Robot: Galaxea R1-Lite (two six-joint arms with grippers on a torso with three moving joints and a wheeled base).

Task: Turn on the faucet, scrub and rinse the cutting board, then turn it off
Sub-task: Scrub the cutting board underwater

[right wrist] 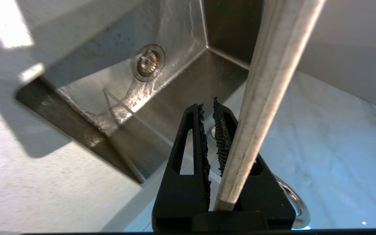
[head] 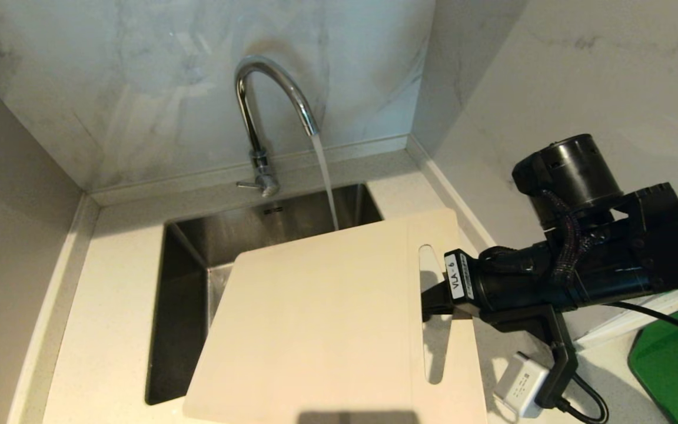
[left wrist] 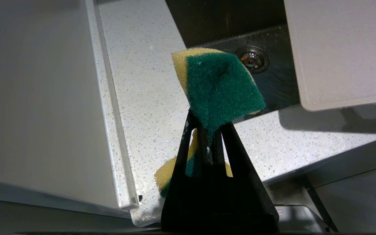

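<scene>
The chrome faucet [head: 268, 94] is running, and its stream [head: 326, 176] falls into the sink just behind the far edge of the cutting board [head: 339, 318]. The cream-white board is held tilted over the sink's right half. My right gripper [head: 433, 297] comes in from the right and is shut on it at the slot handle. In the right wrist view the board's edge [right wrist: 266, 85] runs along one finger of that gripper [right wrist: 208, 104]. My left gripper [left wrist: 207, 125] is shut on a yellow and green sponge [left wrist: 220, 85] above the counter, left of the sink, outside the head view.
The steel sink [head: 180, 306] is sunk into a speckled white counter [head: 109, 306], with its drain [left wrist: 252, 58] at the bottom. Marble walls close in the back and right. A dark green board [head: 677, 359] lies on the counter at the far right.
</scene>
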